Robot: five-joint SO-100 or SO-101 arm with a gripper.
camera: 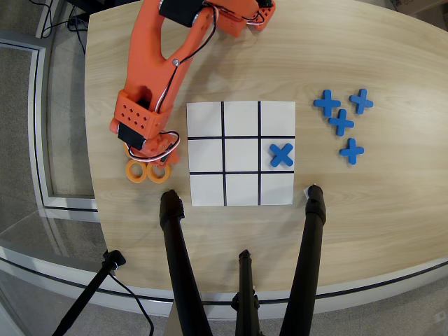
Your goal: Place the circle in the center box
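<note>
Two orange rings lie side by side on the wooden table, left of the grid. An orange arc of a further ring shows just behind them, mostly hidden under the arm. My orange gripper hangs directly over this cluster, pointing down. Its fingers are part open but covered by the wrist and wires, so I cannot tell whether they touch a ring. The center box of the white 3x3 grid is bare. It lies to the right of the gripper.
A blue cross lies in the grid's middle-right cell. Several more blue crosses lie on the table at the right. Black tripod legs reach onto the table's near edge below the grid.
</note>
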